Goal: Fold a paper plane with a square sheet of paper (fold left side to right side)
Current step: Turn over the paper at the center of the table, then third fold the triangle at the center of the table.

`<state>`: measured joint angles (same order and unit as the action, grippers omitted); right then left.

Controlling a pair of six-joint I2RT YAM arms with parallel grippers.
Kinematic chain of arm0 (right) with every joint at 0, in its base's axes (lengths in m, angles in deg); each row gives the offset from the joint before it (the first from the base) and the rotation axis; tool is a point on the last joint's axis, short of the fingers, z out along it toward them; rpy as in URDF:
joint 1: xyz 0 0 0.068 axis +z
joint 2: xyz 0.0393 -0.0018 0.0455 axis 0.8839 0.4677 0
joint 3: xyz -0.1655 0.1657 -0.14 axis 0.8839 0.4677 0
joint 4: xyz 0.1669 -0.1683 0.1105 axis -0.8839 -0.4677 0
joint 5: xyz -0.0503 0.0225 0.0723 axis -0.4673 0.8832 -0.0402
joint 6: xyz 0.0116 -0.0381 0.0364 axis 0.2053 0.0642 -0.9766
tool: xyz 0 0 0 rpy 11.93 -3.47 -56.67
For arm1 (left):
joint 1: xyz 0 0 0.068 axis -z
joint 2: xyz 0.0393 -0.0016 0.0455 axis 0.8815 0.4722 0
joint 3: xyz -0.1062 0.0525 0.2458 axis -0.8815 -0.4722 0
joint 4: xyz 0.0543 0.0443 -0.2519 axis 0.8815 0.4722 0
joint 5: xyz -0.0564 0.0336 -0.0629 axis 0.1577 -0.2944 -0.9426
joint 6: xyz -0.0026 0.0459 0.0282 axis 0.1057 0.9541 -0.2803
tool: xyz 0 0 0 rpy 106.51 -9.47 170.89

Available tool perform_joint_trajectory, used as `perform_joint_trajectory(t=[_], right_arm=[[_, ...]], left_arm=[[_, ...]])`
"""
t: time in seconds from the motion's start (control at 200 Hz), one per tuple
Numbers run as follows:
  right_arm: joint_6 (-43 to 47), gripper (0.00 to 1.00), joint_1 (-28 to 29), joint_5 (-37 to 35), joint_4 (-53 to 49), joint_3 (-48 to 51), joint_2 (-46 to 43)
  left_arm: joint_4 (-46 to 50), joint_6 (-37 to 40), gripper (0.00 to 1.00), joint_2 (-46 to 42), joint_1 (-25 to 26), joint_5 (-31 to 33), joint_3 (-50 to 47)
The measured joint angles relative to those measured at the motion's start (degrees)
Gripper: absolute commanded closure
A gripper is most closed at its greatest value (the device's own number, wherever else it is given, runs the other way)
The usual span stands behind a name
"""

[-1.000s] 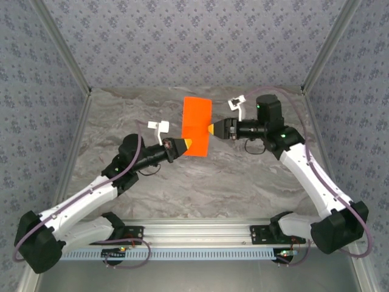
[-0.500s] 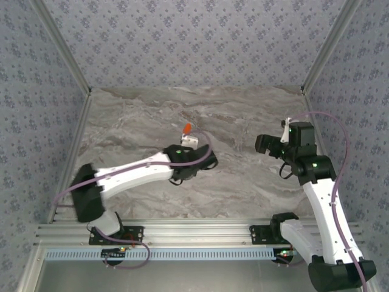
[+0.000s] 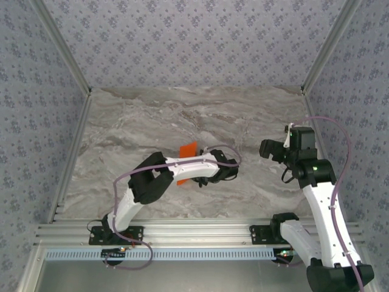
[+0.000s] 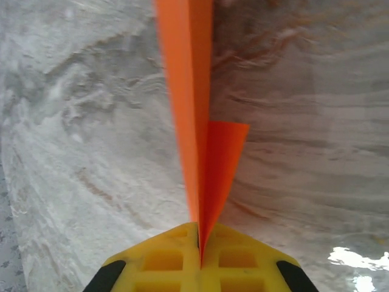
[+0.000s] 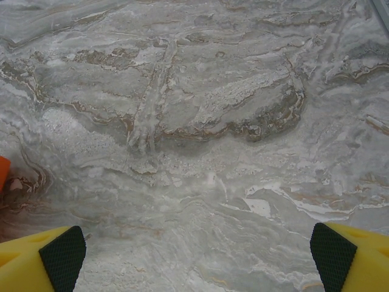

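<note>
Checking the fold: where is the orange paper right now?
The square sheet of paper is pinched in the left gripper; in the top view it shows at the middle of the table, either side of the left forearm.

Counting now: two arms, the left arm (image 3: 182, 165) and the right arm (image 3: 325, 201). Two grippers, the left gripper (image 4: 199, 234) and the right gripper (image 5: 197, 255), two yellow fingers (image 5: 30, 258) apiece. One orange sheet of paper (image 4: 191, 103); from above, two orange patches flank the left arm, probably that same sheet. Two purple cables (image 3: 338, 131). One marble table (image 3: 121, 121).
</note>
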<state>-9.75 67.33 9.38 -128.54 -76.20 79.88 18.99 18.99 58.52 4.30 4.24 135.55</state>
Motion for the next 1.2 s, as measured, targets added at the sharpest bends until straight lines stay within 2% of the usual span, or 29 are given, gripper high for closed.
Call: perform_joint_trajectory(t=[0.105, 0.175, 0.26, 0.42, 0.565, 0.735, 0.849, 0.979, 1.094, 1.204], right_arm=[[0.00, 0.00, 0.00, 0.00, -0.04, 0.00, 0.00], [0.00, 0.00, 0.00, 0.11, -0.04, 0.00, 0.02], [0.04, 0.00, 0.00, 0.74, -0.02, 0.28, 0.02], [0.22, 0.00, 0.00, 2.99, -0.02, 1.11, 1.11], [0.15, 0.00, 0.00, 7.41, 1.31, 2.51, 3.45], [-0.79, 0.02, 0.48, 15.69, 5.84, 5.53, 6.54], [-2.27, 0.11, 4.02, 21.29, 10.67, 6.19, 11.56], [-4.63, 0.28, 11.85, 24.70, 17.55, 6.12, 20.63], [-6.91, 0.43, 18.27, 26.91, 23.96, 5.07, 30.91], [-9.44, 0.55, 21.66, 29.16, 29.94, 1.49, 41.97]], left_arm=[[-1.38, 2.38, 0.89, 2.12, -0.04, -3.23, 1.53], [-2.23, 4.26, 0.74, 2.45, -0.15, -5.40, 2.12], [-3.17, 5.77, 0.66, 2.45, -0.46, -7.48, 3.26], [-6.51, 10.10, 0.43, 2.21, -0.94, -11.13, 5.73], [-12.15, 13.38, 0.33, -1.57, -1.31, -15.52, 3.43], [-21.51, 15.32, 0.30, -17.14, -2.23, -20.98, -7.96], [-29.18, 15.06, 0.30, -30.32, -5.97, -25.09, -18.67], [-39.91, 13.38, 0.30, -42.23, -15.52, -31.45, -33.09], [-49.29, 10.88, 0.29, -48.04, -24.26, -37.66, -46.34], [-56.87, 8.55, 0.29, -50.45, -29.22, -43.87, -55.12]])
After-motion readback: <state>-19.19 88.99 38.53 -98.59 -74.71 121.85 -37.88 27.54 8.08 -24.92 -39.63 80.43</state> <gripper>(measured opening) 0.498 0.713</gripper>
